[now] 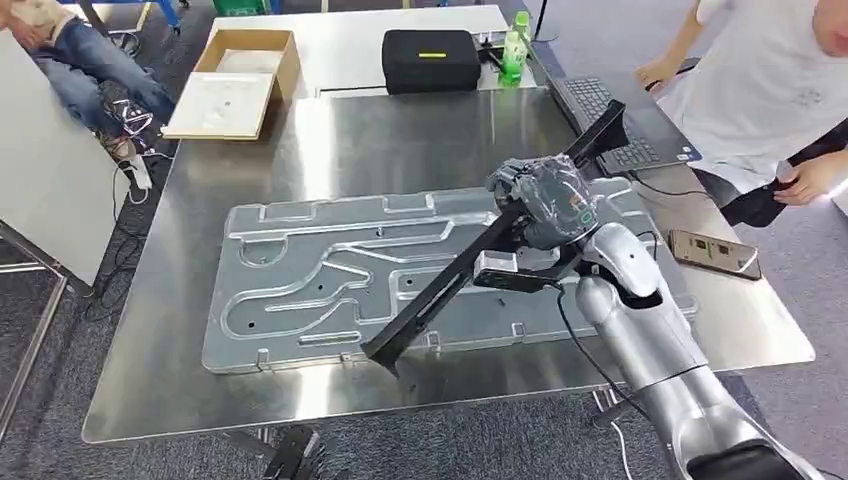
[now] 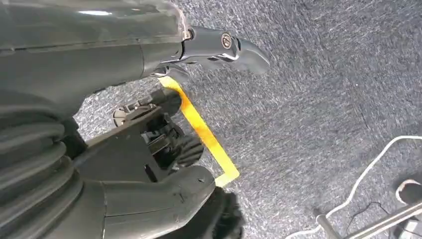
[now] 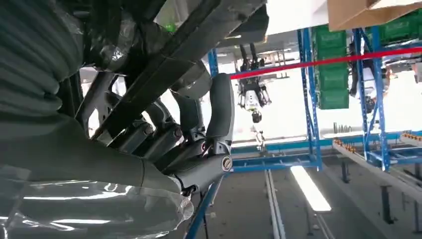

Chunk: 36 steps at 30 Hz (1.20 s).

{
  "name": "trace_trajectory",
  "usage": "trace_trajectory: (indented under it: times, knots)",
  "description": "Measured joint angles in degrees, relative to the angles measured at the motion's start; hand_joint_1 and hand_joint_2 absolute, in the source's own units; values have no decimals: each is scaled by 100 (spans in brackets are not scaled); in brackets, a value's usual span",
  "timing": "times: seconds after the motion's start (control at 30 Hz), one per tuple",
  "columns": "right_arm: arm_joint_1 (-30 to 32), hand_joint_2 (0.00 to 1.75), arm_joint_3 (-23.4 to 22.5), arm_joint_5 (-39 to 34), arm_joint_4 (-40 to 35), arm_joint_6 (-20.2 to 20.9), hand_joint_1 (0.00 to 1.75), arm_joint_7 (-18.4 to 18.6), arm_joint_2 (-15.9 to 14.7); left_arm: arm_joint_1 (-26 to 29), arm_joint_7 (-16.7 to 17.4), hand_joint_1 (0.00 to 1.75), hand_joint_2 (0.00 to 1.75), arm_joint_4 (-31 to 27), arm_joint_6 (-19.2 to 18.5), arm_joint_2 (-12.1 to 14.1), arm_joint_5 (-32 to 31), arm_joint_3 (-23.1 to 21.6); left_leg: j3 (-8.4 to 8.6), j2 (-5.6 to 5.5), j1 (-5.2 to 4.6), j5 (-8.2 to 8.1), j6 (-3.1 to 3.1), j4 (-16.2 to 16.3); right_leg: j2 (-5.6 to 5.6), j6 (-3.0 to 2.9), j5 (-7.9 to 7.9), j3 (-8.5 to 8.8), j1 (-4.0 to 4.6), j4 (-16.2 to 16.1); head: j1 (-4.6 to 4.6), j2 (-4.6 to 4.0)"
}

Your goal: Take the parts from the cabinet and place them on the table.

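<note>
Head view has the right arm (image 1: pixel 650 330) reaching up from the lower right over the steel table (image 1: pixel 150 380), elbow bent, wrist turned so the right hand (image 1: pixel 545 200) sits palm-down above the grooved metal plate (image 1: pixel 290 290). Its fingers are bent round a long black bar (image 1: pixel 450 285), the part, which slants from beyond the hand near a laptop (image 1: pixel 620 130) down to a point nearer the robot, its low end touching or just above the plate's near edge. From the right wrist view the fingers (image 3: pixel 219 109) bend loosely about the bar (image 3: pixel 164 69). Left hand (image 2: pixel 149 144) hangs over grey carpet (image 2: pixel 323 99) beside yellow tape (image 2: pixel 204 132), fingers curled inward, holding nothing that I can see. Beyond the right hand, a person (image 1: pixel 760 90) leans at the table's corner.
</note>
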Motion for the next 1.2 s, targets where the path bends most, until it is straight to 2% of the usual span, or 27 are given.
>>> trace_trajectory:
  times: [0.03, 0.07, 0.1, 0.13, 0.17, 0.27, 0.3, 0.33, 0.37, 0.43, 0.47, 0.5, 0.57, 0.6, 0.63, 0.67, 0.77, 0.8, 0.83, 0.9, 0.97, 1.0, 1.03, 1.1, 1.13, 1.17, 1.2]
  knots:
    - [5, 0, 17, 7, -43, 4, 0, 22, 0, 0, -2, 0, 175, 0, -4, -2, 0, -6, 2, -1, 8, -11, -16, 11, -6, 13, 223, 146, -22, -314, -2, 0]
    - [0, 0, 42, 9, -87, 7, 0, 26, -2, 0, -2, 0, 175, 0, -9, -4, -2, -11, 7, -3, 22, -29, -43, 30, -24, 26, 498, 400, -39, -822, 0, 0]
    - [-4, 0, 44, 9, -125, 11, 0, 28, -2, 0, -2, 0, 0, 0, -15, -7, -6, -15, 13, -4, 35, -52, -78, 50, -46, 35, 725, 666, -55, -1341, 0, 0]
    - [-13, 0, 46, -11, -148, 22, 0, 33, -2, 0, -2, 0, 0, 0, -15, -4, -11, -20, -3, -13, 6, -79, -124, 71, -51, 34, 653, 806, -27, -1595, 2, 0]
    - [-15, 0, 48, -20, -155, 33, 0, 37, 2, 2, -13, 0, 0, 0, -26, -4, 4, -24, -18, -17, -6, -86, -150, 99, -15, -57, 679, 787, -2, -1646, -9, 0]
    - [19, 0, 50, -50, -125, 15, 0, 129, -11, 25, -66, 0, 0, 0, -68, -4, 98, -24, -5, -9, 5, -78, -246, 49, -17, -183, 666, 771, 32, -1639, -2, 0]
    - [20, 0, 50, -68, -105, 7, 0, 153, -11, 33, -57, 0, 0, 0, -48, -2, 109, -22, -37, -13, 28, -129, -278, 80, -16, -242, 689, 800, -11, -1679, -9, 0]
    - [17, 0, 50, -81, -98, -7, 0, 153, -11, 53, -48, 0, 0, 0, -37, -2, 120, -22, -80, -18, 26, -259, -285, 257, -16, -287, 684, 809, -3, -1681, -9, 0]
    - [17, 0, 50, -92, -98, -13, 0, 153, -11, 58, -50, 0, 0, 0, -35, -2, 120, -22, -238, -18, 28, -466, -290, 618, -15, -321, 677, 812, 3, -1680, -13, 0]
    - [44, 0, 50, -109, -59, -17, 0, 183, -11, 60, -44, 0, 0, 0, 0, 0, 120, -22, -710, -18, 26, -876, -302, 1575, -17, -343, 665, 815, 41, -1676, -9, 0]
    - [61, 0, 50, -112, -39, -18, 0, 190, -11, 59, -44, 0, 0, 0, 18, 0, 120, -22, -880, -18, 26, -934, -299, 1899, -17, -353, 658, 818, 59, -1671, -11, 0]
    - [79, 0, 50, -112, -15, -18, 0, 194, -11, 59, -44, 0, 0, 0, 35, -2, 120, -22, -903, -18, 24, -833, -283, 1904, -16, -362, 652, 830, 75, -1667, -9, 0]
    - [86, 0, 50, -112, 11, -20, 0, 197, -11, 59, -42, 0, 0, 0, 46, 0, 120, -22, -610, -18, 13, -417, -224, 1272, 1, -369, 643, 859, 99, -1664, -9, 0]
    - [81, 0, 50, -112, 11, -20, 0, 199, -11, 59, -39, 0, 0, 0, 48, 2, 120, -22, -309, -28, -8, -112, -164, 636, 15, -364, 634, 882, 110, -1662, -11, 0]
    - [79, 0, 50, -127, 13, -20, 0, 205, -9, 57, -31, 0, 0, 0, 50, 11, 120, -22, -134, -41, -39, -45, -87, 207, 15, -359, 625, 885, 96, -1663, -7, 0]
    - [72, 0, 50, -131, 22, -22, 0, 216, -9, 52, -22, 0, 0, 0, 50, 15, 120, -22, -66, -34, -54, -68, -92, 110, 28, -330, 620, 855, 138, -1639, -9, 0]
    - [77, 0, 50, -206, 59, -17, 0, 264, -9, 50, -26, 0, 0, 0, 50, 18, 144, -22, -87, -41, -93, -46, -82, 107, 26, -228, 654, 855, 84, -1679, -9, 0]
    - [62, 0, 50, -238, 68, -13, 0, 286, -9, 44, -26, 0, 0, 0, 52, 15, 144, -20, -60, -41, -55, -10, -40, 45, 28, -191, 652, 864, 114, -1684, -7, 0]
    - [44, 0, 46, -307, 85, -4, 0, 330, -11, 52, -17, 0, 0, 0, 55, 15, 144, -20, -15, -20, -26, 33, -13, -23, 19, -174, 557, 837, 92, -1579, -5, 0]
    - [-8, 0, 35, -385, 116, 31, 0, 363, -9, 55, -17, 0, 0, 0, 55, 11, 151, -17, -18, -5, -26, 41, 8, -31, 5, -131, 108, 481, 80, -819, -4, 0]
    - [4, 0, 26, -424, 169, 57, 0, 409, -9, 59, -17, 0, 0, 0, 55, 2, 164, -17, -21, -3, -26, 38, 11, -23, 4, -87, -154, 99, 47, -40, -2, 0]
    - [1, 175, 17, -426, 208, 55, 0, 448, -9, 59, -20, 0, 0, 0, 55, 2, 168, -17, -21, -5, -23, 37, 10, -16, 0, -73, -107, 49, 23, 37, -4, 0]
    - [-5, 175, 6, -439, 236, 52, 0, 479, -9, 60, -20, 0, 0, 0, 57, 2, 181, -17, -20, -7, -19, 29, 2, -4, -4, -60, 60, 123, 0, -142, -4, 0]
    - [-54, 175, -61, -492, 278, 44, 0, 634, -4, 60, -20, 0, 0, 0, 57, 0, 186, -15, -18, -18, -7, 1, -36, 34, -26, -43, 534, 541, -36, -992, -4, 0]
    - [-119, 175, -125, -529, 341, 57, 0, 765, -2, 60, -20, 0, 0, 0, 55, -2, 192, -15, -21, -20, -1, -23, -72, 64, -50, -37, 696, 805, -55, -1556, -4, 0]
    - [-211, 175, -199, -562, 472, 109, 0, 948, 11, 57, -24, 0, 0, 0, 57, 0, 197, -15, -59, -31, -50, -41, -110, 91, -42, -52, 616, 851, 10, -1629, -2, 0]
    - [-296, 175, -269, -590, 589, 155, 0, 1087, 22, 61, -26, 0, 0, 0, 59, 0, 197, -13, -63, -32, -43, -36, -134, 84, -24, -110, 633, 825, 6, -1623, -11, 0]
